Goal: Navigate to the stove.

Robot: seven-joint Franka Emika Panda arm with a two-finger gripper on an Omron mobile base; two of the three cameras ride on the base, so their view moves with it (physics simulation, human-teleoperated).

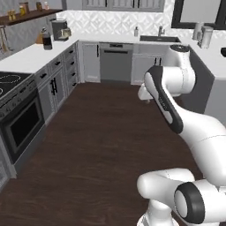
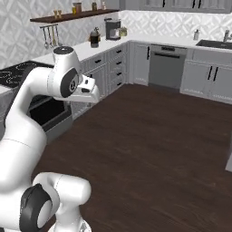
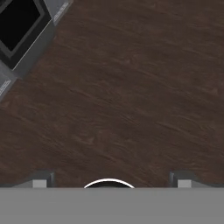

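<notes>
While the stove (image 1: 15,103) sits off to the left across dark floor (image 1: 101,141), approach under way; end effector (image 3: 109,183) open, empty; next: drive toward stove.

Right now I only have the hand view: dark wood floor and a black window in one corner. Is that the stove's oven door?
Observer: Yes, it's the stove, at the left edge of the left base view, black cooktop over a dark oven window.
Operator: What sits past it along that counter?
Observer: A coffee machine in the far corner, a dark bottle beside it.
Operator: Anything on the floor between us and the stove?
Observer: No, bare wood floor runs right up to the oven front.
</notes>
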